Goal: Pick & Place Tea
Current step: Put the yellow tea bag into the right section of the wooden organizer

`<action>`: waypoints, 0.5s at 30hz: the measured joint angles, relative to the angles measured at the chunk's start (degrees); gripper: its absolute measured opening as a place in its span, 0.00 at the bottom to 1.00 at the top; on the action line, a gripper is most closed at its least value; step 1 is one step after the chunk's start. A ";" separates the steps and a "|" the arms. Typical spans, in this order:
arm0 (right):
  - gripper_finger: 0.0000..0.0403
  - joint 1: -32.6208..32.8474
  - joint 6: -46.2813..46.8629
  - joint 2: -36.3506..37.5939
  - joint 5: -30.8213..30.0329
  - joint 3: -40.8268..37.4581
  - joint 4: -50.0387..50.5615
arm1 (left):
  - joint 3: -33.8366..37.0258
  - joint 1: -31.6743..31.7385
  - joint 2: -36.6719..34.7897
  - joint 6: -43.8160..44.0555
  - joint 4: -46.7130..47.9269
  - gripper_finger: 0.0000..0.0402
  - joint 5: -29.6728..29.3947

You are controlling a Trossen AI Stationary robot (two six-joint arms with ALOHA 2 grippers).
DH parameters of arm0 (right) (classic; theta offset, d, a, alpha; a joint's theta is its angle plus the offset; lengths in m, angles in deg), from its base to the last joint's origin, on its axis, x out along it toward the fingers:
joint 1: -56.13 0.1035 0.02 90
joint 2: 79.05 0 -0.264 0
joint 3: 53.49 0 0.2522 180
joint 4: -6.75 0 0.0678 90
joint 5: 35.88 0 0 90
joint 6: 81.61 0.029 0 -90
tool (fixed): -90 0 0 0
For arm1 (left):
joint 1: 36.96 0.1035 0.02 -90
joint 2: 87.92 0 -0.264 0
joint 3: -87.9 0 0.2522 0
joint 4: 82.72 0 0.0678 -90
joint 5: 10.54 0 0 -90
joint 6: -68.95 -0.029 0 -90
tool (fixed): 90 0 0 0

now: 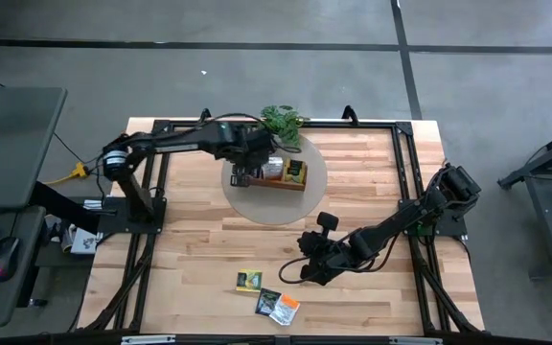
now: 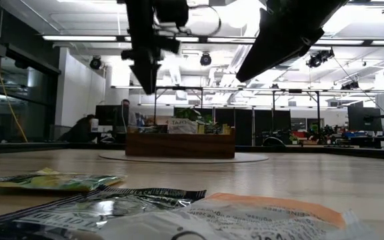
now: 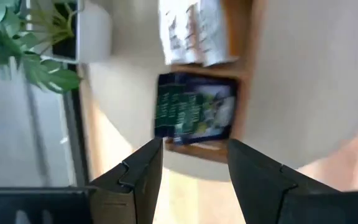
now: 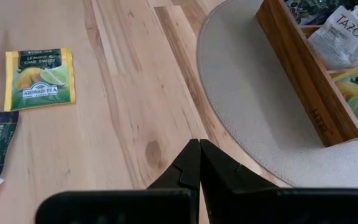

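- The high view is evenly lit from overhead and sharp; both arms cast only faint, soft shadows on the pale wooden table.
- The low view looks into bright ceiling strip lights, so the arms read as dark silhouettes.
- The nearest sachets there lie out of focus, with sheen on their foil.
- The left wrist view is blurred throughout; the dark sachet is smeared and the plant soft.
- The right wrist view is crisp, evenly lit and warm-toned.
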 joint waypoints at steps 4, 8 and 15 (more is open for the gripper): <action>0.00 0.00 0.12 0.00 0.42 0.00 0.00 | 3.49 -0.99 -6.46 2.60 -2.18 0.43 5.07; 0.00 0.00 0.14 0.00 0.85 0.00 -0.07 | 11.07 -3.10 -12.94 6.57 -6.19 0.43 7.65; 0.00 0.00 -0.08 0.00 1.34 0.00 -0.22 | 27.84 -13.21 -22.71 18.16 -17.84 0.43 8.17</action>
